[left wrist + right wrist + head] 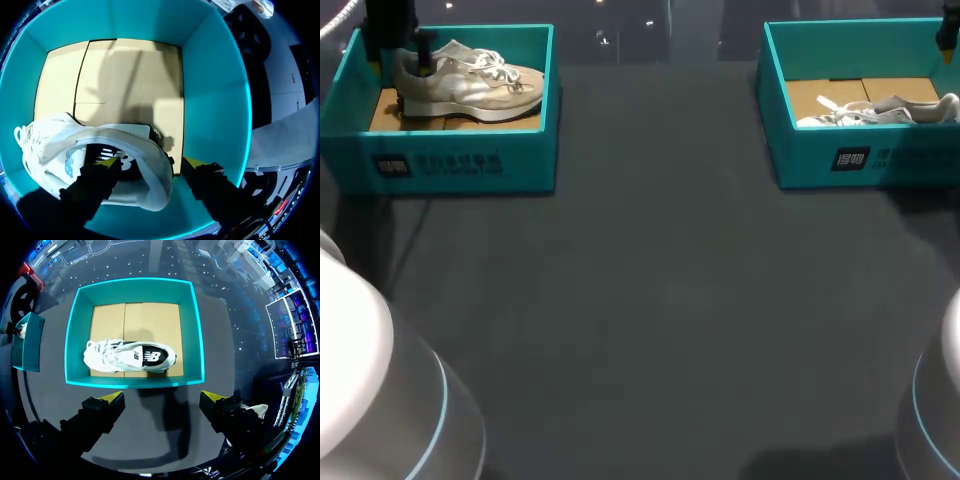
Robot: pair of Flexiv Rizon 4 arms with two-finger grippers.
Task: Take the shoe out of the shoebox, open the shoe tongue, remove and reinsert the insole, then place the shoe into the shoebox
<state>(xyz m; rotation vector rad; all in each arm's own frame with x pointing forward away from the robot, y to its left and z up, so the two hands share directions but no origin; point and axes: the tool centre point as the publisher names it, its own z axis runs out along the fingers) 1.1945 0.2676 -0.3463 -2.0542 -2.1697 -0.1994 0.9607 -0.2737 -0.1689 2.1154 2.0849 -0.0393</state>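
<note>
Straddling the heel of the white laced sneaker [60, 150] in the far-left teal cardboard shoebox [215, 100], the left gripper [150, 162] stood spread, one yellow-tipped finger inside the soft collar, the other just outside it. The right gripper [162, 397], its fingers even wider apart, hung over the dark matte table [650, 300] beside the far-right teal shoebox [197, 330], where a second white sneaker [130, 356] lay on plain brown card.

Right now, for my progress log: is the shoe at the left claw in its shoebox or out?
In. The shoe rests inside the shoebox, walls on all sides, the left claw open astride its heel.
</note>
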